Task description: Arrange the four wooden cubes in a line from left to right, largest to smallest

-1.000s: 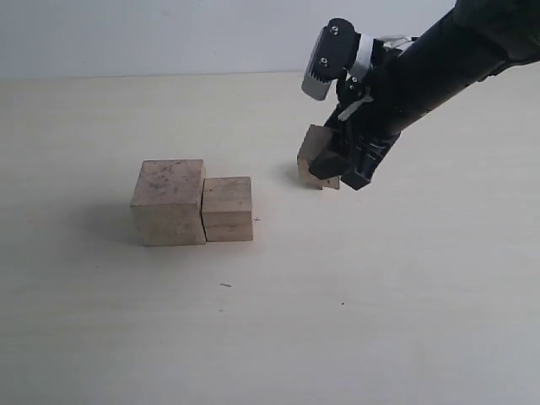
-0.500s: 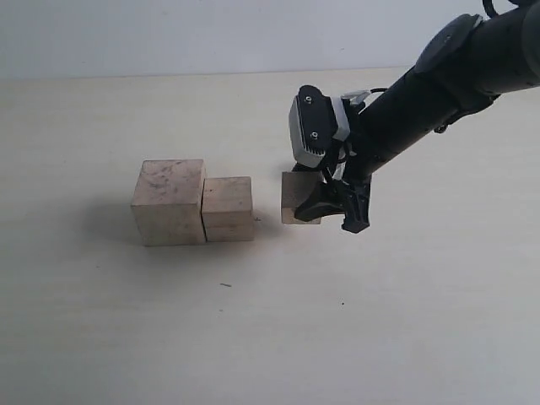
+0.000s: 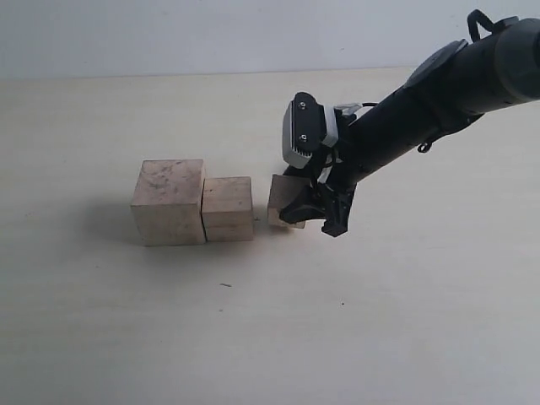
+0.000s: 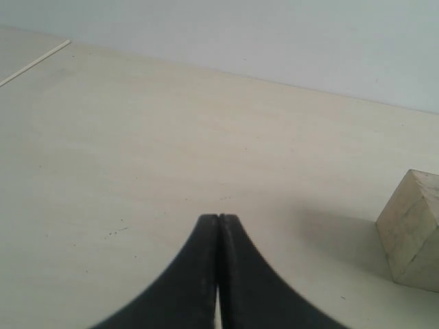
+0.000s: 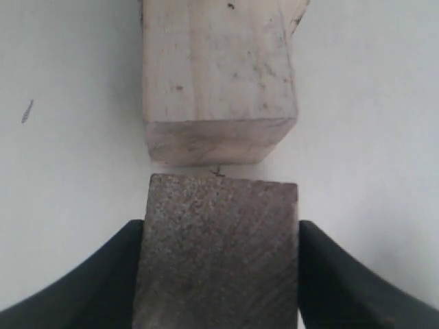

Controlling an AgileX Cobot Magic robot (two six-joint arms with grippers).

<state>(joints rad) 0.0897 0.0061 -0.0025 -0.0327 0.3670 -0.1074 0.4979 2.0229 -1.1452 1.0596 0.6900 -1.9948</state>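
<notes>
Pale bench (image 3: 380, 337): right end effector (image 3: 312, 221) clamps third-size pale wooden cube (image 3: 277, 198) just beside second-largest pale wooden cube (image 3: 228, 208); next, set flush, release.

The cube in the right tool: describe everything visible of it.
The cube is pale raw wood, faintly mottled; its top face looks shadowed and grainy in the wrist view. The right tool clamps two opposite sides. It is held roughly level, just right of the row's second cube, a narrow gap between them, and looks smaller. Whether it touches the table cannot be told.
</notes>
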